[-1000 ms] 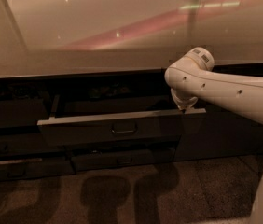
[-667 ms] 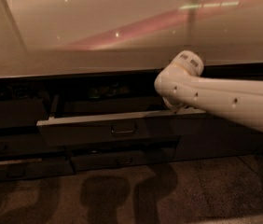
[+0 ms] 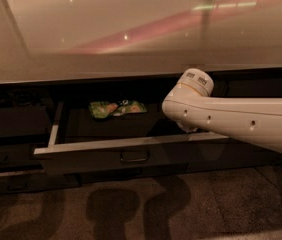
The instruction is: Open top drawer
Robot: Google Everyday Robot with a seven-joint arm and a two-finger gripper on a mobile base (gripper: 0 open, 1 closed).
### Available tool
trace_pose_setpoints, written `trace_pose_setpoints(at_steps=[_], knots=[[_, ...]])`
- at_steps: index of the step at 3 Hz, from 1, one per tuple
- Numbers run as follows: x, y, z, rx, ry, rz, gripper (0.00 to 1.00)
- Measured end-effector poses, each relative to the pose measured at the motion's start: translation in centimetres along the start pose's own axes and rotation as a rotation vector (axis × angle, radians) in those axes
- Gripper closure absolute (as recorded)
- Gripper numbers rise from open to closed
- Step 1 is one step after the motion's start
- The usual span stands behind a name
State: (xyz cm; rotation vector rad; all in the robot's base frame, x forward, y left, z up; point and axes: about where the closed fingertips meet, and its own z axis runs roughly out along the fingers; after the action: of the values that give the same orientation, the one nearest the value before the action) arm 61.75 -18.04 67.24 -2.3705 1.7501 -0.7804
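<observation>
From where I stand, the top drawer sits under the glossy bench and is partly out. Its pale top edge runs clear of the cabinet face, and a green packet lies at the back of the tray. The robot's white arm reaches in from the right. The claw hangs down behind it at the right part of that edge, right at the lip. The arm covers it, so I cannot tell whether it is wide, narrow or hooked onto anything.

The small bar handle at the centre of the front is untouched and well to the left of the claw. I judge that the pull is coming from the edge, off-centre. To do this well, the draw should go straight out towards the room, square to the front and slow. A sideways drag from the right end could skew the drawer on its runners and jam it. The claw should stay low enough to catch the lip without pressing down on it. I reckon the drawer has more travel left.
</observation>
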Motion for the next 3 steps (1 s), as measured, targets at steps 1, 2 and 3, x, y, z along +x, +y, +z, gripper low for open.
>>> trace_pose_setpoints(at_steps=[1, 2, 3], knots=[[0.0, 0.0, 0.0, 0.0, 0.0, 0.0, 0.82], [0.01, 0.01, 0.01, 0.0, 0.0, 0.0, 0.59], [0.03, 0.04, 0.04, -0.002, 0.001, 0.001, 0.36]])
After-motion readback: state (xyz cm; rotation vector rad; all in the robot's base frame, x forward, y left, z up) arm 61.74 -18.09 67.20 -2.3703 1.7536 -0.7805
